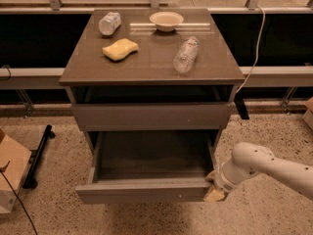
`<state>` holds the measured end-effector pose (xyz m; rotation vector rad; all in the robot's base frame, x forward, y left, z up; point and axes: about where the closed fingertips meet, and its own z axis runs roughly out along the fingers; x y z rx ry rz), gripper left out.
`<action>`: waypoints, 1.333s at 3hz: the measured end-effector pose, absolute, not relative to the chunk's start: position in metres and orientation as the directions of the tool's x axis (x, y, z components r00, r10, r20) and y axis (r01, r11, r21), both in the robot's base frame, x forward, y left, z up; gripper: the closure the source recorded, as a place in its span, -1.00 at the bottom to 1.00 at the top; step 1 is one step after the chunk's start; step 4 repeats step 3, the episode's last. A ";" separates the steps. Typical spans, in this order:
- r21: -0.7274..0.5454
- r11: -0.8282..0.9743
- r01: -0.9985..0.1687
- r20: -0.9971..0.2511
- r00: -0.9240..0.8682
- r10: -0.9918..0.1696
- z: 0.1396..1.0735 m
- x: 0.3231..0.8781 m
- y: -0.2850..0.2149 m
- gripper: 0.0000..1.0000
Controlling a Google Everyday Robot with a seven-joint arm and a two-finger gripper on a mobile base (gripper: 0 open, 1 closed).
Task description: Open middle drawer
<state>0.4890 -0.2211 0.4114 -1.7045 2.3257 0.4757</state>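
The middle drawer (146,192) is pulled far out of the grey-brown cabinet, and its inside (154,153) shows bare. Its flat front faces me low in the camera view. The top drawer front (151,115) sits above it, nearly flush under the cabinet top. The lowest drawer is hidden beneath the open one. My gripper (215,189) is at the right end of the open drawer's front, touching or right beside its corner. My white arm (266,165) comes in from the lower right.
On the cabinet top (151,65) lie a yellow sponge (120,49), a white bowl (166,20) and two plastic bottles (187,54) (109,23). A cardboard box (12,173) and a black stand (38,155) are on the floor at left. A white cable (254,58) hangs at right.
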 end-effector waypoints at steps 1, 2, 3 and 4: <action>0.137 0.176 -0.975 -0.349 -0.213 -0.913 0.417 0.463 -0.216 0.47; 0.136 0.157 -0.978 -0.351 -0.195 -0.916 0.419 0.459 -0.215 0.39; 0.139 0.155 -0.978 -0.351 -0.195 -0.916 0.418 0.458 -0.214 -0.05; 0.139 0.155 -0.978 -0.351 -0.195 -0.916 0.418 0.458 -0.214 -0.05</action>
